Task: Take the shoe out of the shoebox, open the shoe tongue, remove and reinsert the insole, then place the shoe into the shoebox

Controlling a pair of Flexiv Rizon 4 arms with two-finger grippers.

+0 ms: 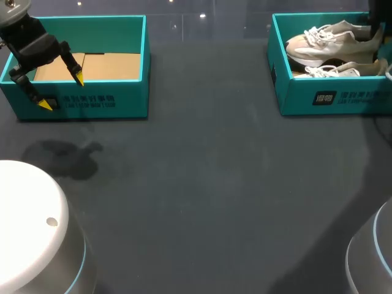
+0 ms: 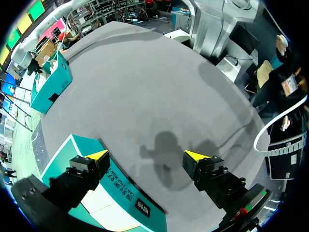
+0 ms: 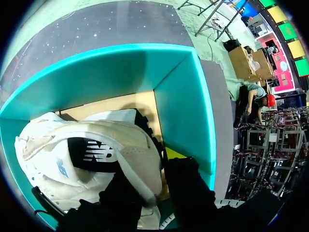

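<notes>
— Sneaker point(image 3: 91, 145) whereabouts?
— Inside the teal shoebox point(image 1: 294, 92) at two o'clock on the table point(image 1: 214, 184), with the right gripper point(image 3: 149, 183) at its heel.
— Gripped?
— Cannot tell; hidden behind the heel collar.
— And the left gripper point(image 1: 61, 90)?
— Spread wide, holding nothing, hovering over the front wall of the other shoebox point(image 1: 110, 101) at ten o'clock, bare cardboard floor inside.

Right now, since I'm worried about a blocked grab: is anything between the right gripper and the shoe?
Nothing visible does. The right gripper is down inside the box, right at the heel of the shoe. The box's wall stands beside the gripper, not between it and the shoe.
</notes>
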